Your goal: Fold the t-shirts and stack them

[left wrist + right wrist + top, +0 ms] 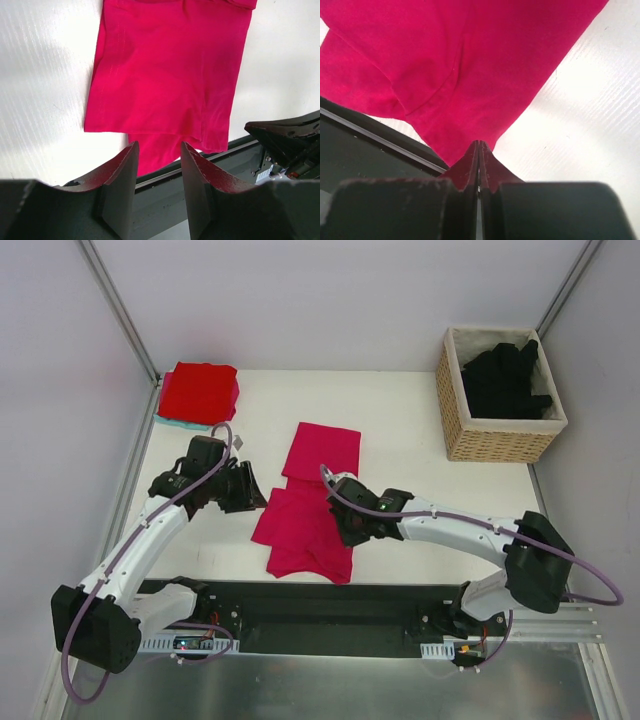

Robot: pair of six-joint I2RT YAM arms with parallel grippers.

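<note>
A magenta-pink t-shirt [310,510] lies partly folded on the white table's middle, its near hem by the front rail. My left gripper [254,496] hovers just off the shirt's left edge. It is open, with nothing between its jaws [159,146], and the shirt [165,75] lies beyond the tips. My right gripper [342,526] is over the shirt's right side. It is shut, its tips [479,143] at the edge of the cloth [470,60], and no cloth shows between them. A folded red t-shirt [200,390] sits at the back left. Black t-shirts [505,380] fill the basket.
The wicker basket [495,443] stands at the back right corner. Something teal [180,424] peeks out under the red shirt. A dark mounting rail [330,605] runs along the table's near edge. Grey walls with metal posts close in the left, right and back.
</note>
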